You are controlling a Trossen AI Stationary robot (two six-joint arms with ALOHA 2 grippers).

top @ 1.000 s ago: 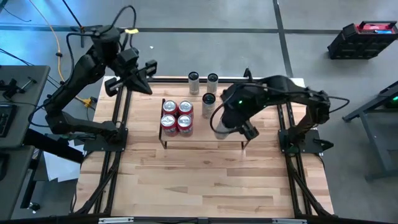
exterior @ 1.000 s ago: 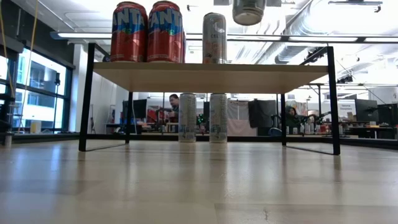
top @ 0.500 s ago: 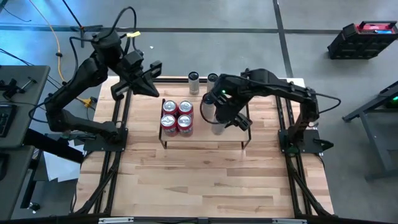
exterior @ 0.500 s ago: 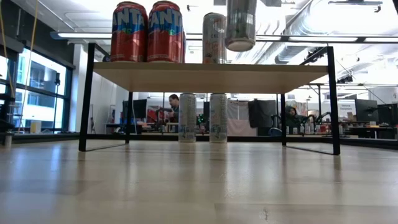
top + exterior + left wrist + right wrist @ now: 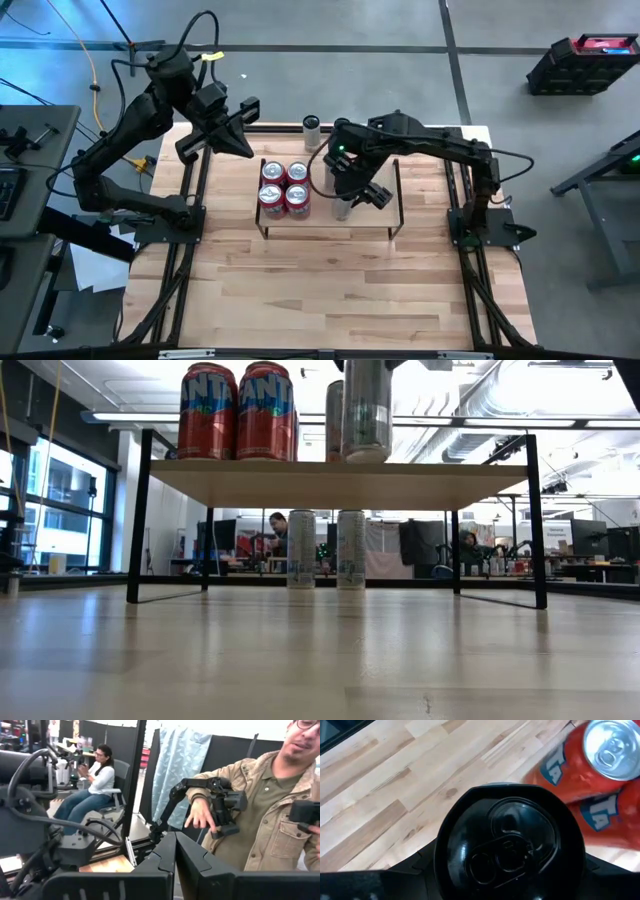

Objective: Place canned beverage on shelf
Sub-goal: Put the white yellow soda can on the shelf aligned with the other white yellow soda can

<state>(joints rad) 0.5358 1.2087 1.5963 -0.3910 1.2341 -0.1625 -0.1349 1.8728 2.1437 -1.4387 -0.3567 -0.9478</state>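
A silver canned beverage [image 5: 366, 410] hangs upright, its base just above the shelf's board [image 5: 340, 482], with my right gripper [image 5: 346, 193] shut on it. In the right wrist view its dark top [image 5: 506, 845] sits close beside the red cans [image 5: 600, 765]. Several red cans [image 5: 285, 188] stand on the left part of the shelf [image 5: 330, 222], and another silver can [image 5: 333, 420] stands behind the held one. My left gripper [image 5: 245, 150] is shut, raised over the table's far left corner, touching nothing. My right gripper pinches the can's side wall near its top [image 5: 447, 870] between its two fingers, one on each side. The fingers come from above, slanting down. The can hangs upright below them, next to the red cans; its base looks just clear of the board.
Two silver cans [image 5: 301, 550] [image 5: 351, 550] stand on the table behind the shelf; one shows from above [image 5: 311, 127]. The shelf's right half [image 5: 375, 215] is bare board between black end rails. A person [image 5: 260, 820] stands beyond the table's near edge.
My right gripper has carried the silver can toward the table's left edge and down, from over the shelf's middle to right beside the red cans. The can has stayed upright and sunk until its base is about level with the board.
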